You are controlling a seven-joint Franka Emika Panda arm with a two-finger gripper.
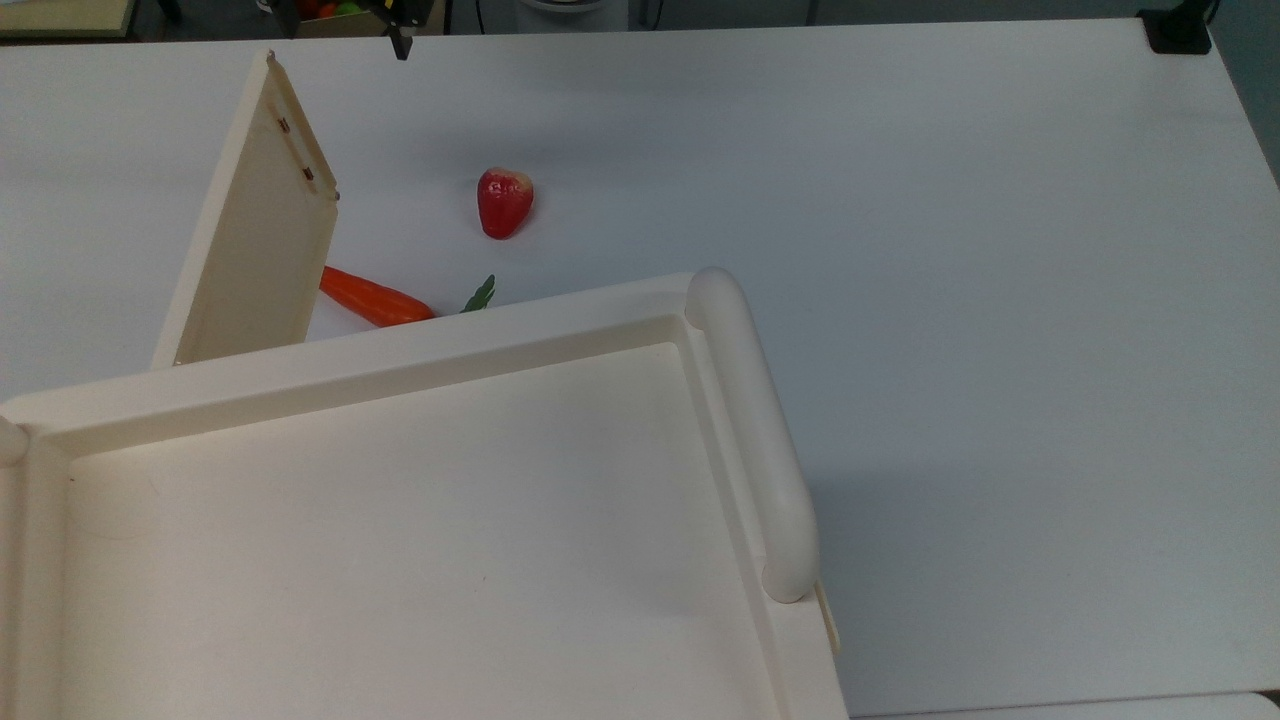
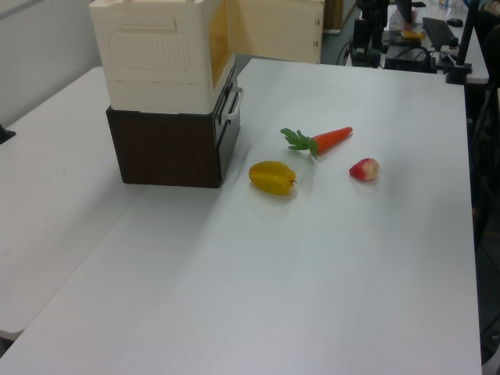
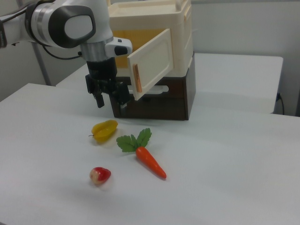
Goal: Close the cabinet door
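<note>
The cream cabinet point(image 1: 400, 335) fills the top view's lower left and stands on a dark brown base. Its cabinet door point(image 1: 255, 220) stands swung out from the front, hinged at the top view's left. The door point(image 3: 152, 63) shows its slim handle bar near the free edge in the right view. It is also open in the left view, as a cream cabinet door point(image 2: 277, 31). My gripper point(image 3: 111, 99) hangs open just beside the door's free edge, on the right view's left, holding nothing. I cannot tell whether it touches the door. The gripper point(image 1: 400, 45) tip pokes in at the top view's upper edge.
On the white table in front of the cabinet lie a carrot point(image 3: 150, 161), a yellow fruit point(image 3: 105, 130) and a red fruit point(image 3: 100, 175). The carrot point(image 1: 372, 298) lies partly under the door. The dark brown base point(image 2: 168, 148) has a drawer handle.
</note>
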